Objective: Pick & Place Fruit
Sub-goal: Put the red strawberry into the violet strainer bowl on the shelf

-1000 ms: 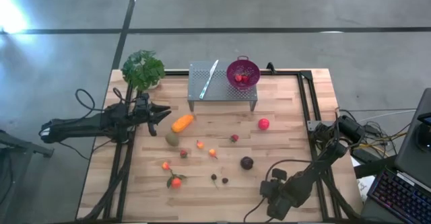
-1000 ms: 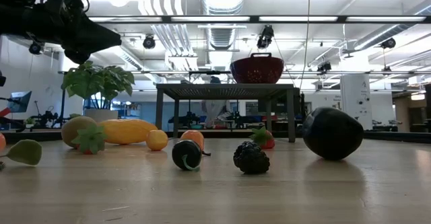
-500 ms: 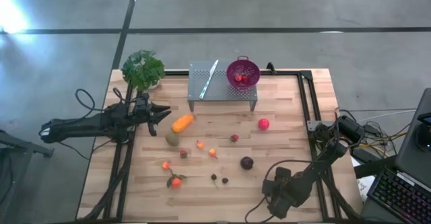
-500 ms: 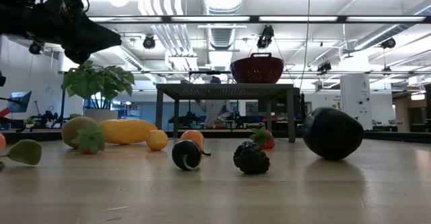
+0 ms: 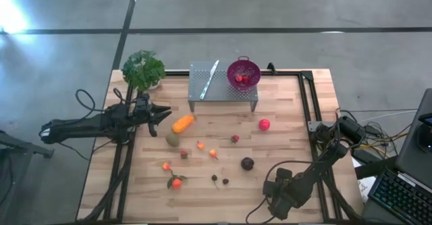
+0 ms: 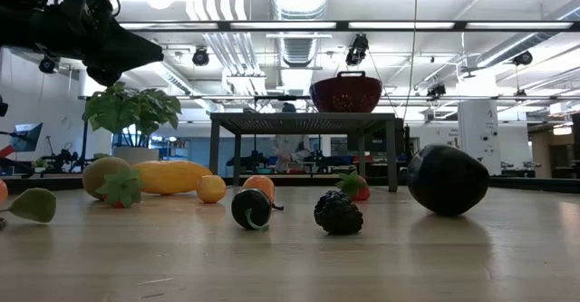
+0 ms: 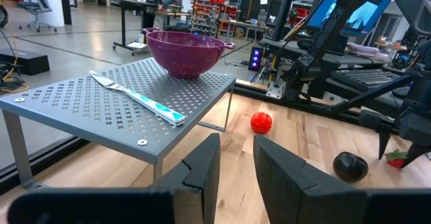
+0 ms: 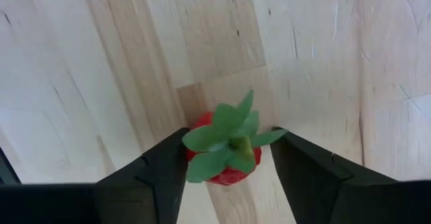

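Your right gripper (image 5: 278, 196) sits at the table's five o'clock corner from above; the left gripper (image 5: 162, 113) waits at nine o'clock beside the elongated orange toy fruit (image 5: 182, 123). Right wrist: fingers stand part open around a red leafy-topped toy strawberry (image 8: 225, 153). Left wrist: narrowly parted, empty.

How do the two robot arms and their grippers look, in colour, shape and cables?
Both arms are black and jointed. The left arm is long and slim, with a looping black cable near it. The right arm is bulkier, also with loose cables. The left gripper and right gripper have flat, angular black fingers.
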You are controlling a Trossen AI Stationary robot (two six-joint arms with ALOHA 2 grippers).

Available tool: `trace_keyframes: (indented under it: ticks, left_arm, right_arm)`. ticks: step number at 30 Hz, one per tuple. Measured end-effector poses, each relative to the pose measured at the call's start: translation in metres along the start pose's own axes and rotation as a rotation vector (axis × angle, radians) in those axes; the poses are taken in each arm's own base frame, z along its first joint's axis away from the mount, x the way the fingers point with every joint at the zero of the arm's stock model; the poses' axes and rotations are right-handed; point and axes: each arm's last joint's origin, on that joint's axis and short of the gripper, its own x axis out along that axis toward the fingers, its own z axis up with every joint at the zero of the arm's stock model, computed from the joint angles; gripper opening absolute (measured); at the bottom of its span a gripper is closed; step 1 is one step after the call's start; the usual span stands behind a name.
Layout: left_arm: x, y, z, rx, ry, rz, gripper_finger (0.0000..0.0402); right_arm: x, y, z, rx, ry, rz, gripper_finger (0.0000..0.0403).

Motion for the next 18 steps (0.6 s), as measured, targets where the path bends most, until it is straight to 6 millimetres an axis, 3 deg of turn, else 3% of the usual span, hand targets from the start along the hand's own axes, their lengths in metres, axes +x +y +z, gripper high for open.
trace_keyframes:
  ticks: [12,18]
  left_arm:
    - [0.0,0.0,0.0,0.0,0.0,0.0,0.0096]
    - [0.0,0.0,0.0,0.0,0.0,0.0,0.0096]
  right_arm:
    - [0.0,0.0002,0.0002,0.0,-0.003,0.001,0.0142]
    - [0.0,0.0002,0.0002,0.0,-0.003,0.001,0.0152]
